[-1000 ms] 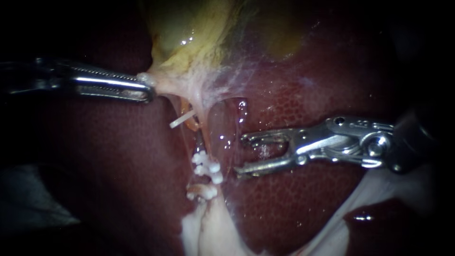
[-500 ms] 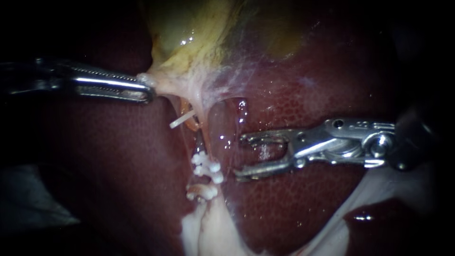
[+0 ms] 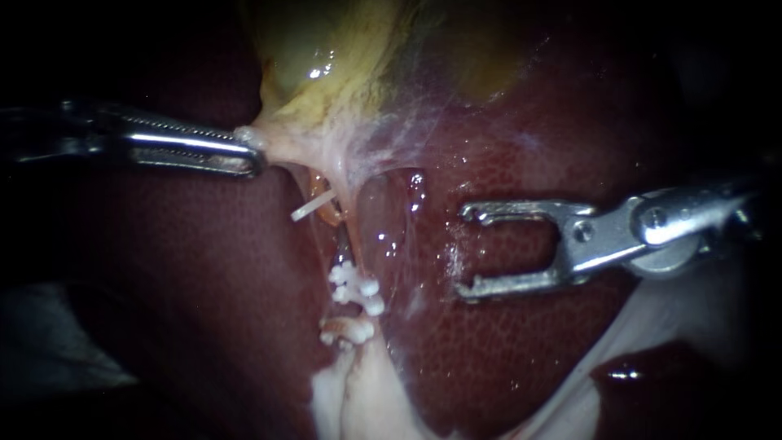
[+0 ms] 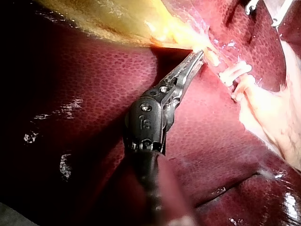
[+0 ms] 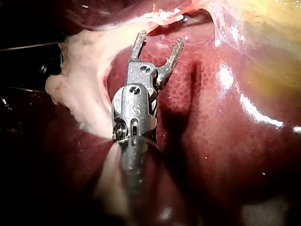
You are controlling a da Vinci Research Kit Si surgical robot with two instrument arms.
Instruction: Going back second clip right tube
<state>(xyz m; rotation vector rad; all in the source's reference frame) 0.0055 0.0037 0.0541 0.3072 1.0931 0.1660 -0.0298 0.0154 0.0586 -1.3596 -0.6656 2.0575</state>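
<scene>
My left instrument comes in from the left, jaws shut on the pale lower end of the yellow gallbladder. The left wrist view shows those jaws closed on that pale tissue. Below the gallbladder, thin stretched tubes run down, carrying white clips and a lower clip. A white clip end sticks out higher up. My right instrument lies over the liver, to the right of the tubes and apart from them, jaws wide open and empty. Its open jaws show in the right wrist view, short of the clips.
Dark red liver fills the field around and under both instruments. Pale whitish tissue spreads below the clips, and another pale band lies under the right instrument's shaft. A glistening membrane spans the tubes.
My right instrument has drawn back to the right, away from the tubes, and its jaws stand wider apart. The left instrument and the clips have not moved.
</scene>
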